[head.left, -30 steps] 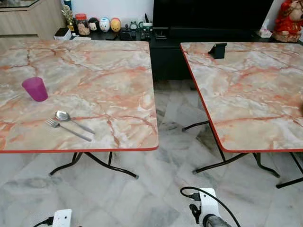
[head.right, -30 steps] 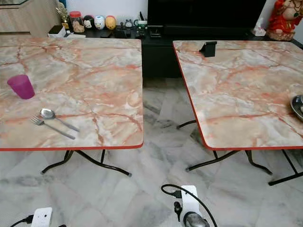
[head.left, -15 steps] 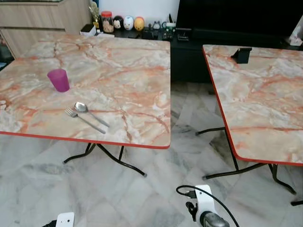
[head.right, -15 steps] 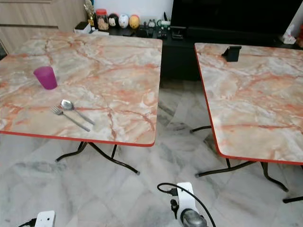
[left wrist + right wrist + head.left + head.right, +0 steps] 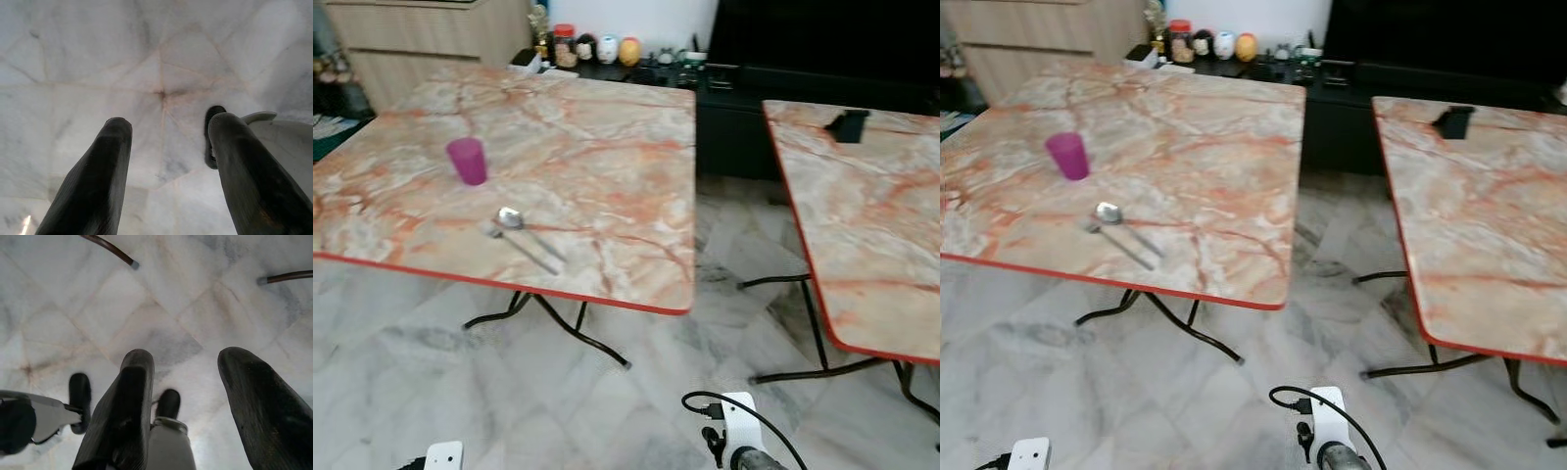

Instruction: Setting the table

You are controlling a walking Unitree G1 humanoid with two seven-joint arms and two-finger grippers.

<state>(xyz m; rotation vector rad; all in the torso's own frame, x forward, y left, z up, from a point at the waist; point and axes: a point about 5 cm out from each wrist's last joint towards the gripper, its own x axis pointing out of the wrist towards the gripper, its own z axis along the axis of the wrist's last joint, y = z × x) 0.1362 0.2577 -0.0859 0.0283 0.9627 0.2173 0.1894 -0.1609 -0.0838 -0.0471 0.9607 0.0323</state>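
Note:
A magenta cup (image 5: 468, 161) stands on the left marble-patterned table (image 5: 607, 147). Nearer the table's front edge lie a spoon (image 5: 512, 219) and a fork (image 5: 524, 251), side by side. My left gripper (image 5: 168, 161) hangs low over the floor, open, with nothing between its fingers. My right gripper (image 5: 193, 391) also hangs by my side, open and empty, pointing at the floor tiles. The wrists of both arms (image 5: 736, 452) peek in at the bottom of the head views.
A second marble table (image 5: 871, 215) stands to the right, with a small black stand (image 5: 848, 124) on its far part. A tiled gap (image 5: 734, 245) separates the tables. Behind are a dark TV console (image 5: 744, 88) with figurines and jars (image 5: 607, 47), and a wooden cabinet (image 5: 421, 39).
The whole picture has shifted rightward, so the camera has turned left; the left table now sits more central. Cup, spoon and fork have not moved on the table. Both arms still hang.

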